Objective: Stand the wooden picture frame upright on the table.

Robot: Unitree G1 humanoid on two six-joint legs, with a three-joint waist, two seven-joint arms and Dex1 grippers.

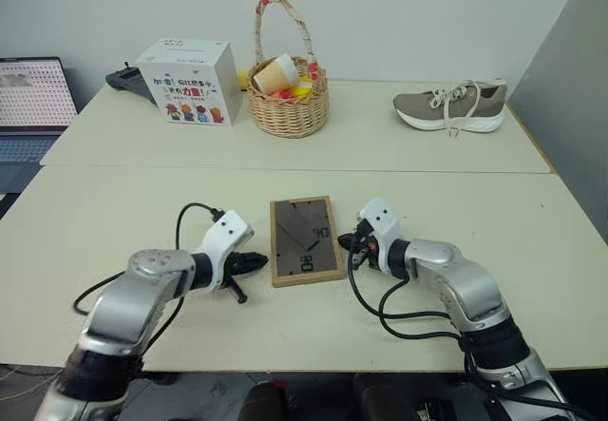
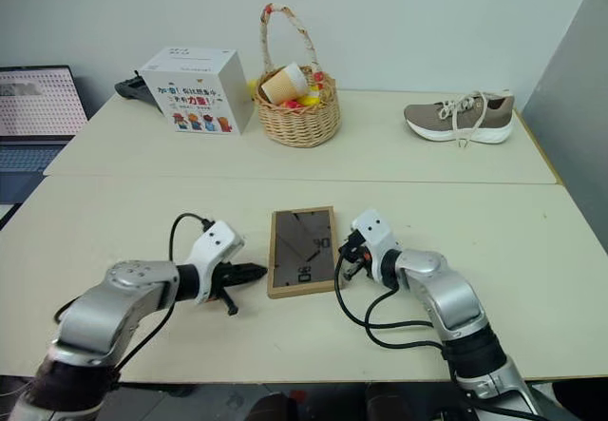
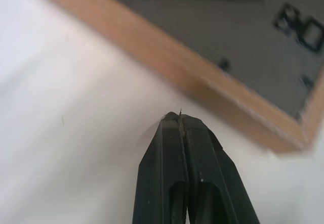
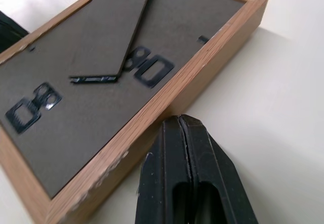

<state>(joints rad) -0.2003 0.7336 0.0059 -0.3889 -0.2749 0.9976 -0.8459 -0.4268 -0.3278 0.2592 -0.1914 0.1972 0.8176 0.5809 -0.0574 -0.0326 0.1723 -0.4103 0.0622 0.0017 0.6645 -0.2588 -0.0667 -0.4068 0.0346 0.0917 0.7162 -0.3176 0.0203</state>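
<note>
While face-down, flat on the near half of the table:
Picture frame [image 1: 305, 241]: light wood border, dark back panel up, stand flap [image 4: 117, 28] lifted a little off the back at its free end; long sides running roughly 12 to 6 o'clock.
Table [image 1: 114, 207]: pale cream, seam crossing from 9 to 3 o'clock beyond the frame.
Left gripper [image 1: 258, 262]: at 9 o'clock of the frame, near its lower corner, pointing toward 3 o'clock; black fingers [image 3: 183, 173] pressed together, nothing between them; tip just beside the wooden edge, apart from it, low over the tabletop.
Right gripper [image 1: 345, 241]: at 3 o'clock of the frame, pointing toward 9 o'clock; fingers [image 4: 190, 176] closed against each other, empty; tip right by the frame's long wooden side, contact not clear.
White box [image 1: 189, 81]: at 11 o'clock, far half of the table, printed cartoon figures on the front.
Basket [image 1: 289, 97]: woven, at 12 o'clock, tall handle, paper cup [image 1: 273, 73] lying tilted inside with bright items.
Shoe [image 1: 450, 107]: grey-brown with white sole, at 1 o'clock, on its sole, laces loose.
Laptop [image 1: 31, 98]: at 10 o'clock, past the table's edge, screen lit.
</note>
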